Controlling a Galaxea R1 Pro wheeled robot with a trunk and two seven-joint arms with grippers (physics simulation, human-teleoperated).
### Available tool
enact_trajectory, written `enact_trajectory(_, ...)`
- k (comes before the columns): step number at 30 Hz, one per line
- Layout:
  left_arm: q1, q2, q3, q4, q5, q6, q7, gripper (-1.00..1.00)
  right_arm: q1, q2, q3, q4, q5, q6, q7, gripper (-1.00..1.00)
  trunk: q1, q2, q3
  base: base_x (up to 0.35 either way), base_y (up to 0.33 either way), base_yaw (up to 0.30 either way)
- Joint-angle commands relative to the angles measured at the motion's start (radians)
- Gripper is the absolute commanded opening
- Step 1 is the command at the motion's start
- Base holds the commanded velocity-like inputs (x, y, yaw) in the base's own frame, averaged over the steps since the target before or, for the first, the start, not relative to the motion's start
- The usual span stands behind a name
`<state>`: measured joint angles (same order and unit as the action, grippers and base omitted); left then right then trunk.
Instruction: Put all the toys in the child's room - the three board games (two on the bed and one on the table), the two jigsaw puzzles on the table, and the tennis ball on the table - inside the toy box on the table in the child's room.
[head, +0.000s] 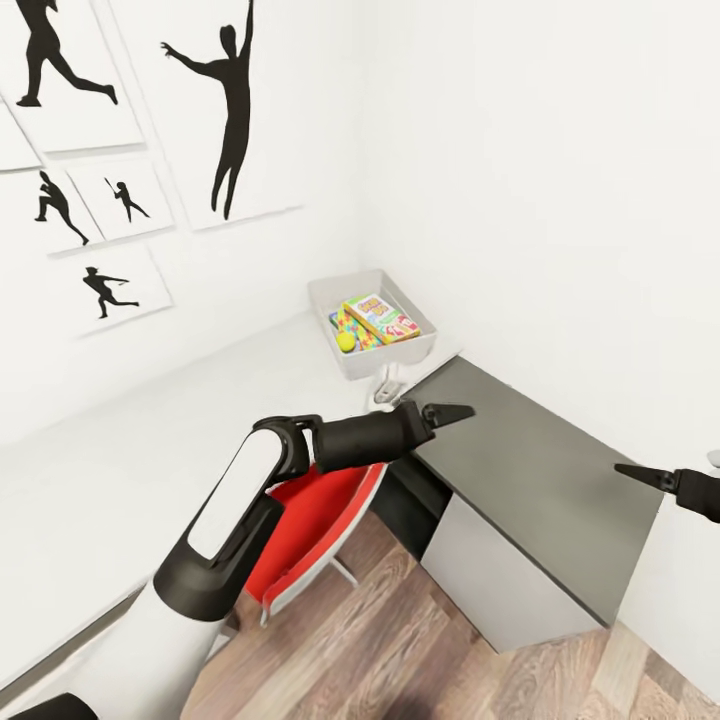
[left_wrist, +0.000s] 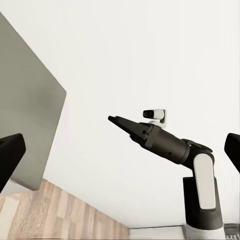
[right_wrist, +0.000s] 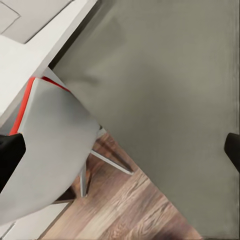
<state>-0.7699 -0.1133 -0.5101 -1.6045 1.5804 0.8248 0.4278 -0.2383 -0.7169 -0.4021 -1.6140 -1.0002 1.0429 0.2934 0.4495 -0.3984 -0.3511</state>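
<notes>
The grey toy box (head: 330, 300) stands in the far corner of the light-grey table (head: 120, 470). Inside it lie a green-edged board game (head: 382, 318), part of a multicoloured jigsaw puzzle (head: 356, 333) and the yellow tennis ball (head: 346, 342). My left gripper (head: 450, 412) hovers empty over the near end of the table's dark-grey wing (head: 530, 470), short of the toy box. At the right edge my right gripper (head: 638, 474) is also empty. In each wrist view the dark fingers (left_wrist: 10, 160) (right_wrist: 10, 155) sit far apart, so both grippers are open. The bed is out of view.
A red-and-white chair (head: 310, 530) is tucked under the table below my left arm. A small white object (head: 385, 395) sits on the table just in front of the toy box. Black silhouette prints (head: 225, 110) hang on the left wall. Wood-plank floor (head: 400, 650) lies below.
</notes>
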Motion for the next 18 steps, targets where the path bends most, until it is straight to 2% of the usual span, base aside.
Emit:
enact_trajectory(1, 0.002, -0.001, -0.003, -0.001, 0.01, 0.001, 0.001, 1.0, -0.002, 0.0, -0.001, 0.0, 0.011, 0.004, 0.01, 1.0, 0.001, -0.002, 0.0, -0.001, 0.002, -0.193)
enact_trajectory(7, 0.011, -0.003, -0.013, -0.001, 0.01, 0.0, -0.042, 1.0, -0.004, 0.0, -0.001, 0.0, 0.013, 0.004, 0.007, 1.0, 0.001, -0.002, 0.008, 0.0, 0.001, -0.193)
enact_trajectory(13, 0.016, -0.002, -0.015, -0.001, 0.009, -0.001, -0.056, 1.0, -0.006, 0.002, 0.001, 0.001, 0.021, 0.004, -0.015, 1.0, 0.001, -0.002, 0.017, 0.0, 0.0, -0.193)
enact_trajectory(16, 0.017, 0.001, -0.015, -0.002, 0.009, -0.001, -0.06, 1.0, -0.006, 0.007, 0.003, 0.001, 0.025, 0.004, -0.037, 1.0, 0.001, -0.002, 0.021, 0.0, 0.0, -0.193)
enact_trajectory(18, 0.019, 0.004, -0.014, -0.002, 0.009, -0.001, -0.062, 1.0, -0.012, 0.027, 0.017, 0.001, 0.03, 0.004, -0.07, 1.0, 0.001, -0.002, 0.024, 0.0, 0.0, -0.193)
